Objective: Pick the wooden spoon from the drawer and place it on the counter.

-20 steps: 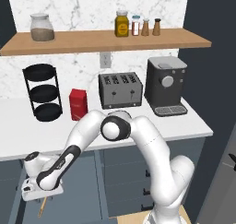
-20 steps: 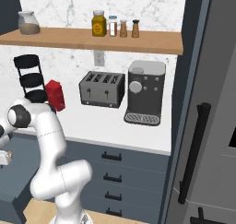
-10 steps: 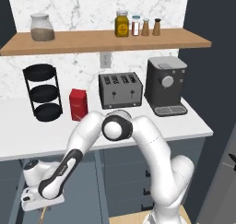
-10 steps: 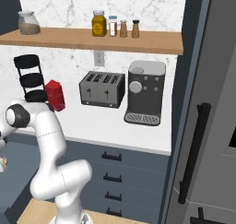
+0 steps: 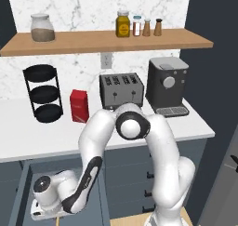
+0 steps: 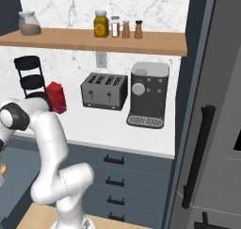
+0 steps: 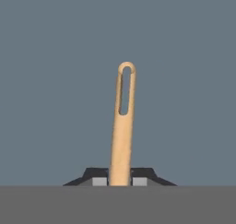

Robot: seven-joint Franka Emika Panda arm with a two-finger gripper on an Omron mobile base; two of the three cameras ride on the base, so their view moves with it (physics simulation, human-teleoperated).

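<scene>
White countertop, the counter [image 5: 28,141] runs as a long slab across the kitchen above the blue-grey cabinets, carrying a black tiered rack [image 5: 42,94] toward its left end, a red box [image 5: 79,106] just right of that, then a toaster [image 5: 122,90] and a coffee machine [image 5: 168,86] toward its right end. Its front strip, ahead of the rack and the box, is bare.

Below the counter's front edge, at the left, the drawer [image 5: 21,192] stands pulled open, with its flat grey floor showing. The arm bends down into it, with the hand low over the drawer's floor near its front.

In the hand view the gripper [image 7: 120,181] has its two dark tips closed tight on the wooden spoon [image 7: 122,131], one pad on each side of the tan handle with no gap. The spoon projects straight out from the pinch, its far end slotted, against the plain grey of the drawer's inside. Whether it touches the floor or hangs just clear of it I cannot tell.

By my reading the grasp is made and the lift out of the drawer is the step in hand. Next comes a straight rise until the spoon clears the drawer's walls and the counter's front edge, then a carry over the bare front strip, a descent, and a release laid flat.
</scene>
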